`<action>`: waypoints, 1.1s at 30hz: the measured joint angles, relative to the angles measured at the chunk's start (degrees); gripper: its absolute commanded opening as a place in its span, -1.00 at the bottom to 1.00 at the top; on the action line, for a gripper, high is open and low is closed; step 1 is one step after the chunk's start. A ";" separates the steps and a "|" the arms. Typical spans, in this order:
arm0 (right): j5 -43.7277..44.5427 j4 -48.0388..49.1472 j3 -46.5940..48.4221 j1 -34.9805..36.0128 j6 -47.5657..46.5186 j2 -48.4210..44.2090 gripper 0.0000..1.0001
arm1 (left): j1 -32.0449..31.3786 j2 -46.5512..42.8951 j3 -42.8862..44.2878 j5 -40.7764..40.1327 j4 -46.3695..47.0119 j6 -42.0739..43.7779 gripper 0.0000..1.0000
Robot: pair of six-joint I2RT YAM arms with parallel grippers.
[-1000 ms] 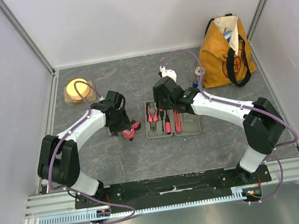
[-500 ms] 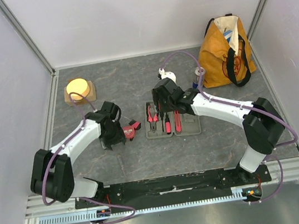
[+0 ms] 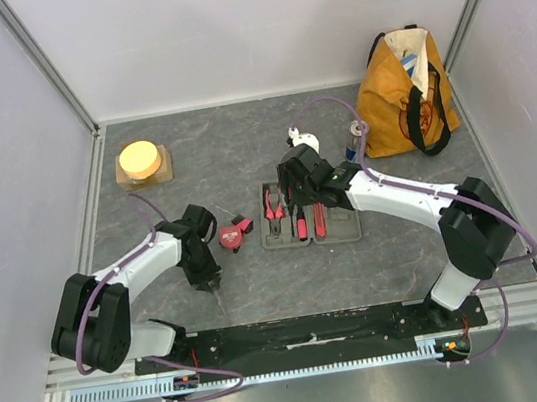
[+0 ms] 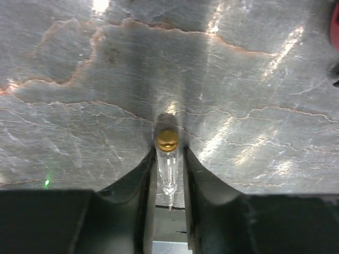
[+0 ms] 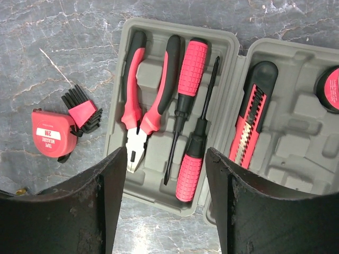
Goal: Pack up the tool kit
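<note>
white arms [image 3: 142, 263], black joints [image 3: 91, 310], purple cables [image 3: 322, 100]

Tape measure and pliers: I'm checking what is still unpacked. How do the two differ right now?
The tape measure lies on the table, left of the case; the pliers sit in a moulded slot inside it. The tape measure is a squat red block with a white label; the pliers are long, with red-and-black handles and a metal nose. Both are red and lie flat.

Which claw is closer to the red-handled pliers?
Right. The right gripper hovers over the open case, the pliers just ahead of it. The left gripper, around a small clear tool, is left of the tape measure, farther off.
</note>
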 measured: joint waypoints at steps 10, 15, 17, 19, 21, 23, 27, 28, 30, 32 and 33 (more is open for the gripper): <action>2.16 -1.18 -3.37 -0.07 0.33 -5.92 0.33 | -0.31 0.24 2.97 1.01 -1.29 0.17 -0.96; 5.86 -1.97 -5.92 -1.38 1.36 -10.51 0.33 | -2.62 -1.84 14.62 3.08 -2.54 2.49 -0.96; 7.37 -2.67 -7.56 -3.08 2.08 -12.98 0.33 | -3.52 -2.21 19.21 5.18 -1.44 3.56 -0.96; 8.79 -3.37 -9.33 -5.42 2.84 -15.82 0.32 | -4.50 -1.31 23.91 8.00 0.61 4.63 -0.97; 10.03 -4.15 -10.88 -7.85 3.58 -18.67 0.33 | -5.66 1.92 28.76 10.54 2.58 5.60 -0.96; 11.08 -4.74 -11.96 -9.81 4.11 -20.98 0.33 | -7.15 7.72 34.16 12.50 4.61 6.34 -0.96; 12.72 -6.23 -13.31 -12.09 4.76 -24.59 0.33 | -10.45 22.27 45.27 15.34 7.58 6.95 -0.97; 12.96 -6.58 -13.53 -12.41 4.83 -25.20 0.33 | -11.19 25.07 47.36 15.76 7.96 6.99 -0.96; 13.35 -7.43 -13.97 -13.18 5.01 -26.34 0.33 | -13.11 31.43 52.72 16.70 8.55 7.04 -0.97; 13.70 -7.80 -14.32 -13.60 5.05 -26.86 0.34 | -14.58 36.30 57.20 17.66 9.03 7.06 -0.96; 13.81 -8.04 -14.49 -13.73 5.05 -26.97 0.34 | -15.30 38.53 59.28 17.86 9.38 7.06 -0.97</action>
